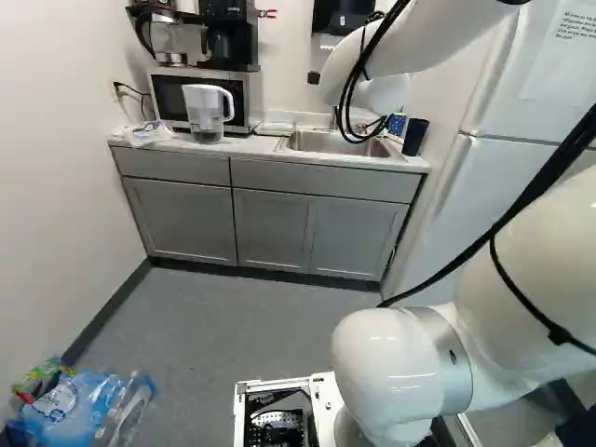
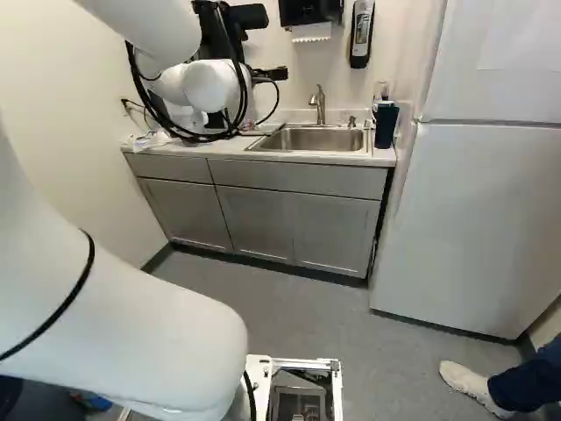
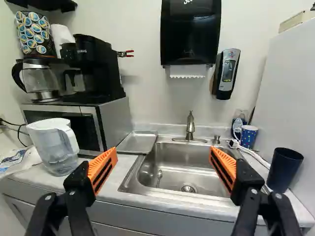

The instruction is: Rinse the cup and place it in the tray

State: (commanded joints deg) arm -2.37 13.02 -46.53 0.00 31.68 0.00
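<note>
1. Orange-padded, the gripper (image 2: pixel 272 74) is open, its two fingers spread wide.
2. Navy cup (image 3: pixel 284 169) and patterned mug (image 3: pixel 249 136): upper right of the left base view, ahead and to the gripper's right, apart from it.
3. Tray (image 3: pixel 138 142): beside the sink (image 3: pixel 177 169), ahead and to the gripper's left.

A kitchenette, probably in an office; sink (image 3: pixel 172 169), coffee maker (image 3: pixel 98 66), microwave (image 3: pixel 114 120), fridge (image 2: pixel 473 202).

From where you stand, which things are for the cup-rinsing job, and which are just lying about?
For the job:
sink
faucet
metal tray
dark cup or patterned mug, can't tell which

Just about:
pitcher
coffee maker
microwave
</note>
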